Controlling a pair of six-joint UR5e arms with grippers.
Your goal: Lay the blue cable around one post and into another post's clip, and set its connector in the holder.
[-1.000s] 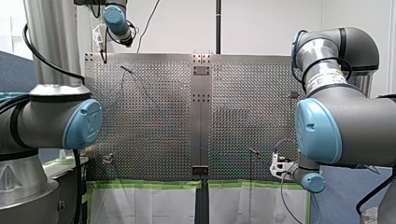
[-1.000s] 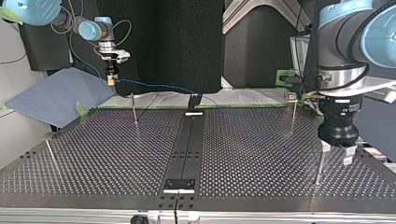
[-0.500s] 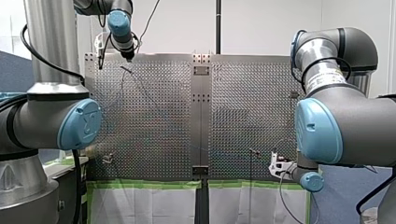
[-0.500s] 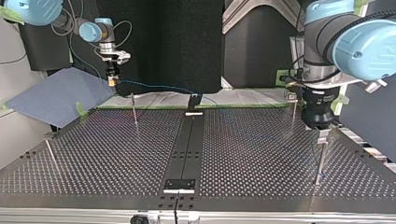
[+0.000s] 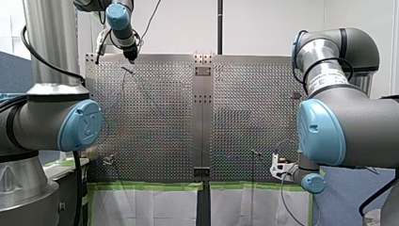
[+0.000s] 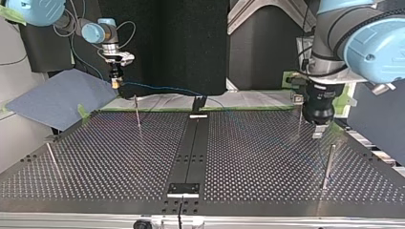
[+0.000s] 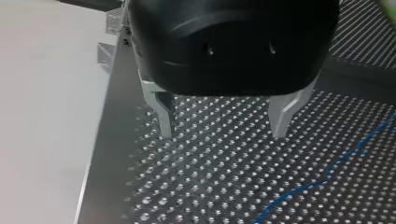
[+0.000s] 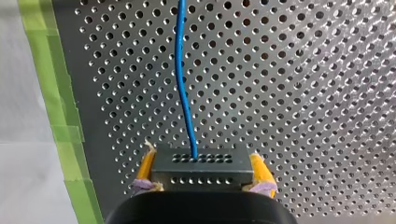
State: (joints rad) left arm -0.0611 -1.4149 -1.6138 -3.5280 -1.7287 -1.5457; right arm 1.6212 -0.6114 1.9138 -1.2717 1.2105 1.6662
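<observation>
My right gripper [image 8: 201, 186] has its yellow pads shut on the black connector block [image 8: 201, 167]. The blue cable [image 8: 183, 79] runs out of the block over the perforated plate. In the top view this gripper [image 6: 114, 84] hangs over the far left edge, and the cable [image 6: 162, 88] trails right towards the black holder [image 6: 198, 103]. My left gripper [image 7: 222, 135] is open, its metal fingers [image 7: 164, 119] just above the plate with nothing between them. A stretch of cable [image 7: 327, 175] lies beside it. In the top view it [image 6: 317, 132] hovers near the clip post [image 6: 299, 114].
Thin posts stand at the top view's left [image 6: 137, 113], front left [image 6: 51, 158] and front right [image 6: 327, 166]. A second holder plate [image 6: 183, 189] sits on the centre rail. Green tape [image 8: 56, 93] and a white sheet line the far table edge.
In the top view my left gripper has come down and moved back from the front right post towards the clip post. My right gripper has hardly moved and keeps the connector.
</observation>
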